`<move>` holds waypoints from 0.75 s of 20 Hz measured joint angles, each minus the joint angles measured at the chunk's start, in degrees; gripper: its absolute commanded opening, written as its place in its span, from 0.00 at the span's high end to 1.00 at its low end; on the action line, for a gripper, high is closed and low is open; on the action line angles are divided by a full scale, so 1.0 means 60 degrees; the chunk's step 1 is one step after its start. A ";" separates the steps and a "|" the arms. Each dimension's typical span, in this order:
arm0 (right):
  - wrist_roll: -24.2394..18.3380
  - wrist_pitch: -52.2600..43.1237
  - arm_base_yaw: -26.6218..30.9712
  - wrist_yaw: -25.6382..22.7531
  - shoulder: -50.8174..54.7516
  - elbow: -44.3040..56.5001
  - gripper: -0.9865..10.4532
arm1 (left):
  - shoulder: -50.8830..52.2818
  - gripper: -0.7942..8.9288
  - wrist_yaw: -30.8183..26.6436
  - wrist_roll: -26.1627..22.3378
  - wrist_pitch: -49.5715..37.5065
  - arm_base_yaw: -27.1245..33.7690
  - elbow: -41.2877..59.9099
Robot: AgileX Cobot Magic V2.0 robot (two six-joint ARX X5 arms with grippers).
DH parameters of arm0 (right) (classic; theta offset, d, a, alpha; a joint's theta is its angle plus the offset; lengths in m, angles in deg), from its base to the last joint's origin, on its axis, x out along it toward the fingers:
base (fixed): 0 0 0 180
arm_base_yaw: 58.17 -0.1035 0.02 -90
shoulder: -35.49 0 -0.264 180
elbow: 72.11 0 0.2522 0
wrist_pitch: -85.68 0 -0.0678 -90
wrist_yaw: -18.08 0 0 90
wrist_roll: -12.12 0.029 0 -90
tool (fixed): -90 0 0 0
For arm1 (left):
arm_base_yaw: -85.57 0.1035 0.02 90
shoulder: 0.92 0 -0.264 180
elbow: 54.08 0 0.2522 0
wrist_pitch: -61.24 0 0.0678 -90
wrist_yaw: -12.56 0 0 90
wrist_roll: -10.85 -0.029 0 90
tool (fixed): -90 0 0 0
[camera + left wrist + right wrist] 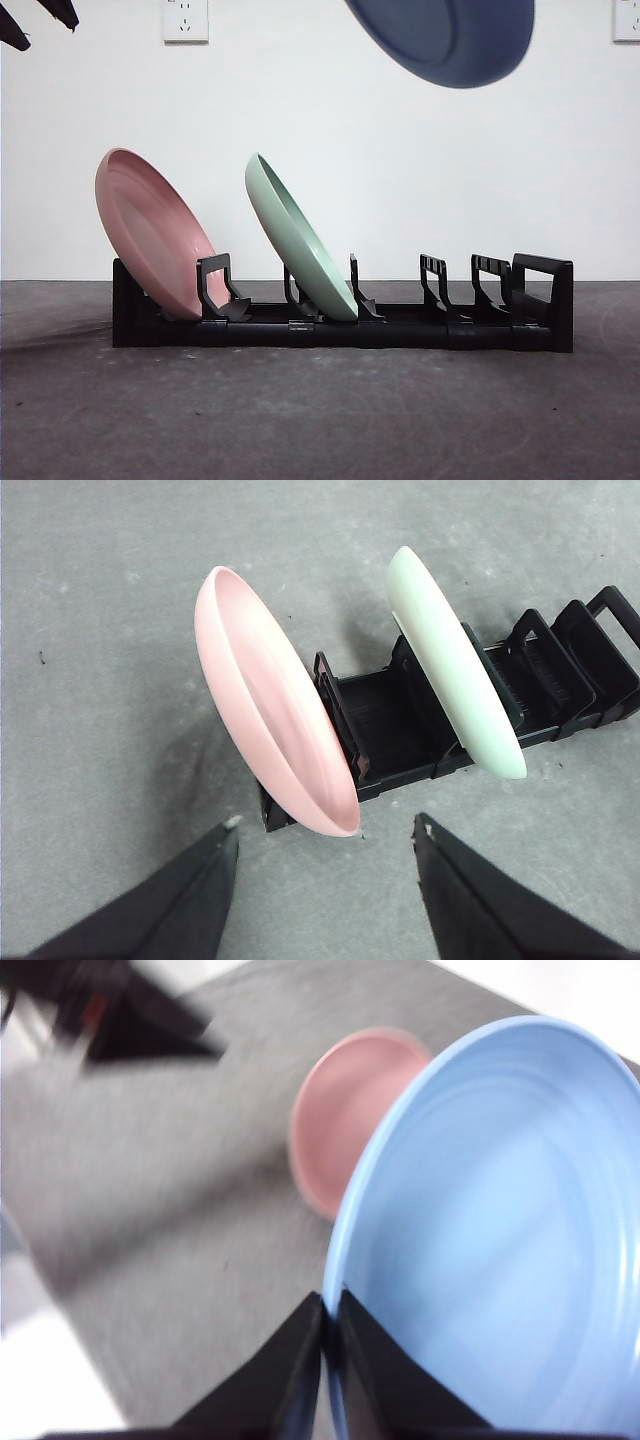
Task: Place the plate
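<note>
**Blue plate high above the rack**

My right gripper (pixel 331 1305) is clamped on the rim of the blue plate (pixel 450 35), which hangs above the black rack (pixel 345 322), its top cut off. The slots beside the green plate (pixel 300 240) are free. My left gripper (pixel 325 830) waits with jaws apart near the pink plate (pixel 150 230).

A grey, mottled table (pixel 320 420) carries a single black dish rack (pixel 400 325), set lengthwise across its surface; the rack (a row of upright dividers on a low base) rests flat on the tabletop; a pink plate (pixel 150 235) and a green plate (pixel 300 240) lean tilted in its slots, their rims clear of the table itself.
</note>
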 measured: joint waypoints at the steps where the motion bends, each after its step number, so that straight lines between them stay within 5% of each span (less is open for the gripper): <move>1: 0.0000 -0.0138 -0.0492 -0.0426 0.0160 0.0441 0.90 | 0.0000 0.63 0.0000 0.0000 0.0000 0.0000 0.0000; 8: 0.0117 -0.0951 -0.3435 -0.3330 0.0229 0.3442 0.90 | 0.0000 0.63 0.0000 0.0004 0.0004 0.0000 0.0004; 15: 0.0291 -0.2328 -0.4076 -0.3548 -0.1031 0.5497 0.90 | 0.0000 0.63 0.0000 0.0004 0.0004 0.0000 0.0000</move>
